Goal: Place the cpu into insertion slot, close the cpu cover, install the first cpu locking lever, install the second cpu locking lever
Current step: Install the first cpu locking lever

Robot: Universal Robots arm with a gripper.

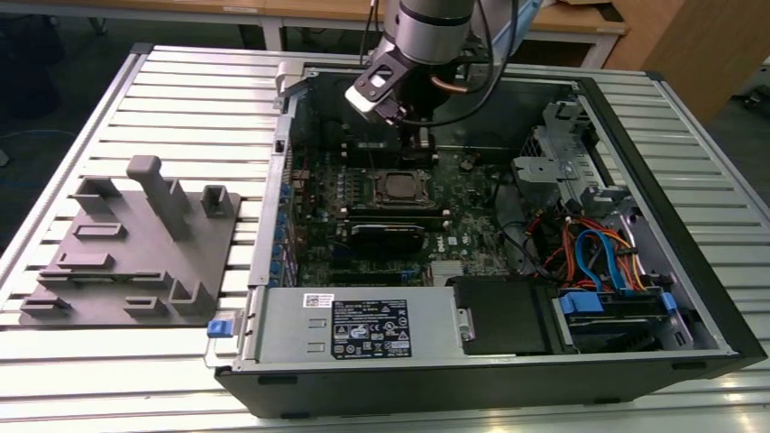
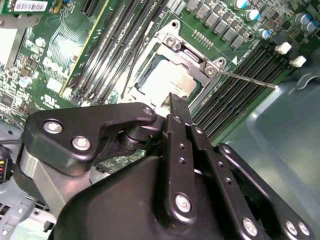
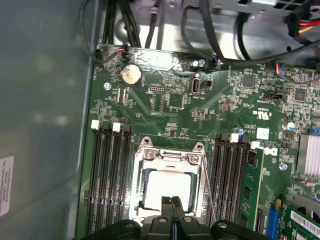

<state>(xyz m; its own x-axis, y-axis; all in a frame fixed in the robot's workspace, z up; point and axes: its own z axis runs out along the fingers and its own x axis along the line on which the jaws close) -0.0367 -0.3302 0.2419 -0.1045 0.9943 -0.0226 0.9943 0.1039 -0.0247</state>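
Note:
The cpu (image 2: 167, 80) (image 3: 167, 187), a square chip with a dull silver top, lies in the insertion slot (image 1: 394, 188) on the green motherboard. The silvery cpu cover (image 2: 192, 55) (image 3: 167, 156) lies flat around it as a frame. A thin metal locking lever (image 2: 247, 80) (image 3: 207, 187) sticks out along one side of the socket. My gripper (image 2: 178, 100) (image 3: 172, 201) (image 1: 419, 140) hangs just above the socket's edge. Its fingers are pressed together and hold nothing.
Long black memory slots (image 3: 107, 175) flank the socket on both sides. In the exterior view, a memory module stands in front of the socket. Coloured cables (image 1: 590, 257) and a drive cage fill the case's right. A grey fixture block (image 1: 132, 244) stands outside, left of the case.

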